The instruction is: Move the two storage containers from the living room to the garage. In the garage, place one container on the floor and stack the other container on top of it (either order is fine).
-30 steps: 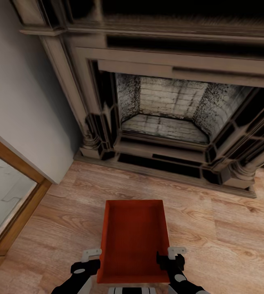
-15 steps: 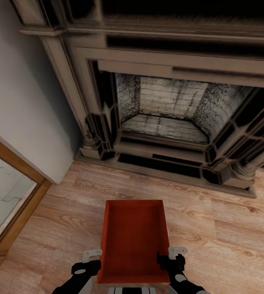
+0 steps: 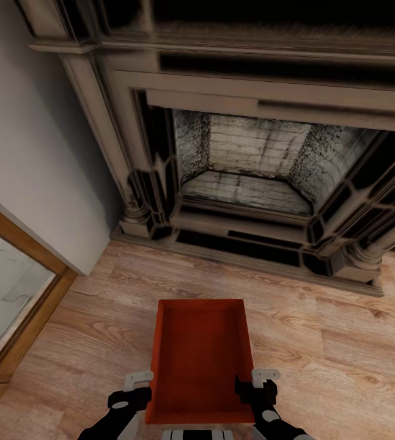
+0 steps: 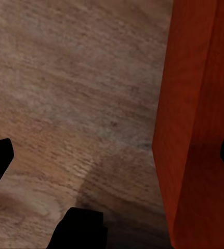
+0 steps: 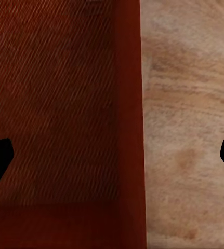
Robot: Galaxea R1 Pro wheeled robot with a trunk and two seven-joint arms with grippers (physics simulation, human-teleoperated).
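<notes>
One orange-red storage container (image 3: 200,360) sits on the light wood-plank floor (image 3: 332,342) of the living room, just in front of me. My left gripper (image 3: 137,391) is at its left long wall near the close corner. In the left wrist view the left gripper (image 4: 112,158) is open, with that wall (image 4: 195,129) between its wide-spread fingertips. My right gripper (image 3: 255,386) is at the right wall, opposite the left one. In the right wrist view the right gripper (image 5: 112,158) is open, straddling the wall (image 5: 130,104), one fingertip over the box's inside.
A dark ornate fireplace (image 3: 252,165) with a pale brick firebox stands straight ahead, its base step reaching out onto the floor. A grey-white wall (image 3: 32,153) and a wood-framed panel (image 3: 8,287) close off the left. Bare planks lie on both sides of the box.
</notes>
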